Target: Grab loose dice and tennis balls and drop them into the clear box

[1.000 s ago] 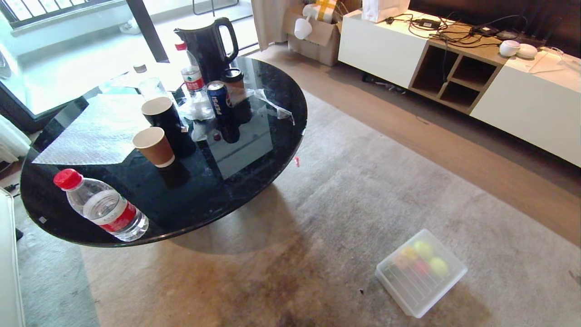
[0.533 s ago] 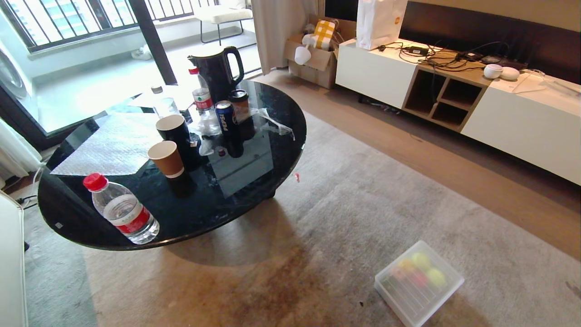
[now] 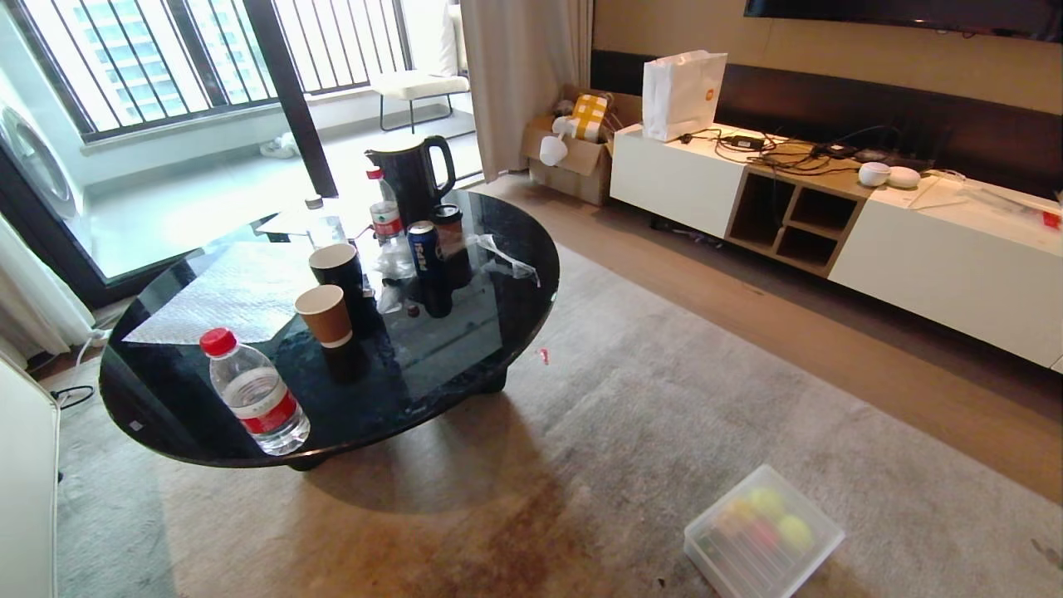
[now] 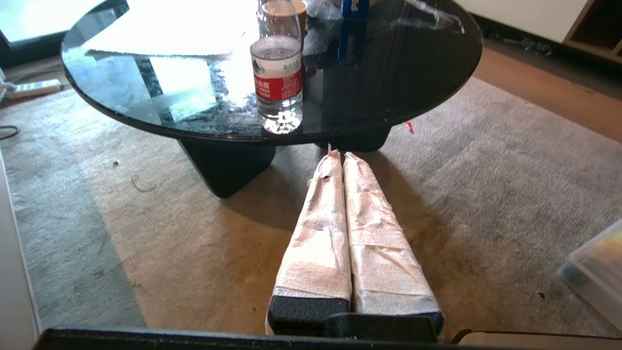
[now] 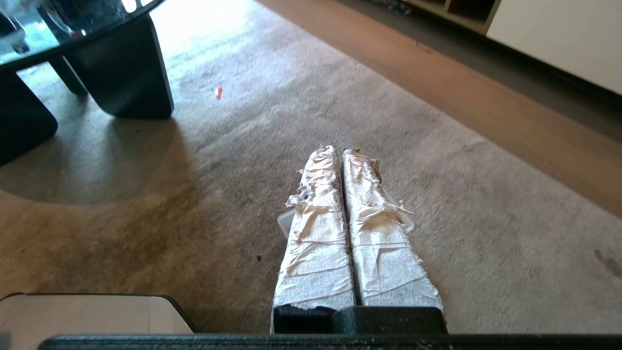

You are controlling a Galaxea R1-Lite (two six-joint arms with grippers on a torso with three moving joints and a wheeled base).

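Rug beneath black table and clear box; left gripper, right gripper both closed, empty.

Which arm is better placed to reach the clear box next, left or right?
Probably the right: the clear box lies on the carpet at the robot's right. Both end effectors, left and right, are shut and empty.

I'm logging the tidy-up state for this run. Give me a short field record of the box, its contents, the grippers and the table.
clear box: on the carpet, lid on
contents: tennis balls and dice, blurred through the lid
left gripper: shut, empty
right gripper: shut, empty
table: bottles, cups, can, kettle
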